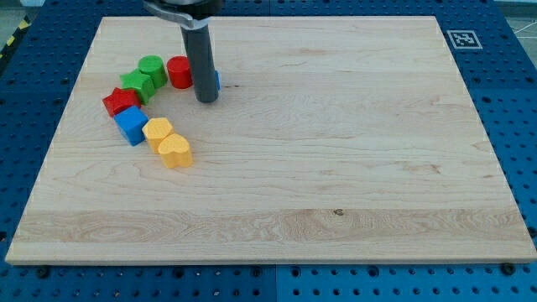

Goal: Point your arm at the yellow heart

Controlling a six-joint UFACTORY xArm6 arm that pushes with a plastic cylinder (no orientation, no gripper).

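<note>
— Toward the view's upper left of the wooden desk (336,168), what is sitting there?

— A curved chain of blocks is lying there. A green cylinder (153,69) is sitting beside a red cylinder (179,72), a green block (134,85) is lying just below them, and a red block (119,101) is touching a blue cube (131,124). A yellow block (157,130) is pressing against the yellow heart (175,152), which is closing the chain at its lower end.

— And where is my tip (206,99) resting?

— It is standing just right of the red cylinder, with a blue block (216,80) peeking out behind the rod. It is sitting above and right of the yellow heart, apart from it.

— Is a hand showing, spread or pressed together?

— The rod is ending plainly; I cannot tell any hand state.
</note>
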